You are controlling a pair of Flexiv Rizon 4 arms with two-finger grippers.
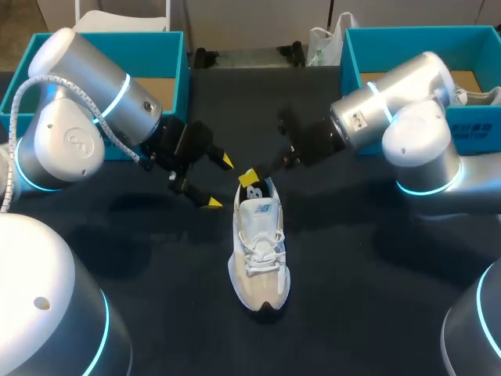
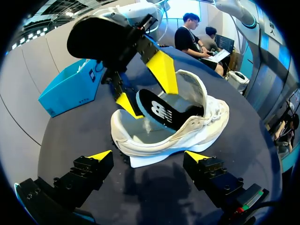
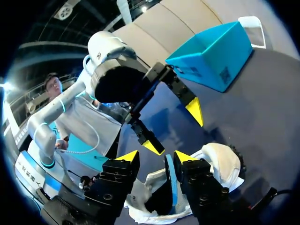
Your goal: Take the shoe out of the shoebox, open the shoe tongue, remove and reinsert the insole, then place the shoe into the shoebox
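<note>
A white shoe point(image 1: 260, 251) lies on the dark table with its heel toward the back. Its black insole point(image 1: 255, 191) with a blue edge sticks up out of the heel opening. My right gripper point(image 1: 252, 177) is at that insole. In the right wrist view the insole point(image 3: 169, 183) stands between my right gripper's point(image 3: 157, 157) fingers, against one finger and apart from the other, so the gripper is open. My left gripper point(image 1: 218, 182) hangs wide open just left of the heel. In the left wrist view the shoe point(image 2: 187, 126) lies just ahead of my left gripper point(image 2: 149, 155).
A teal shoebox point(image 1: 102, 47) stands at the back left behind my left arm. A second teal box point(image 1: 415, 39) at the back right holds another white shoe point(image 1: 479, 95). Dark bare table lies in front of the shoe.
</note>
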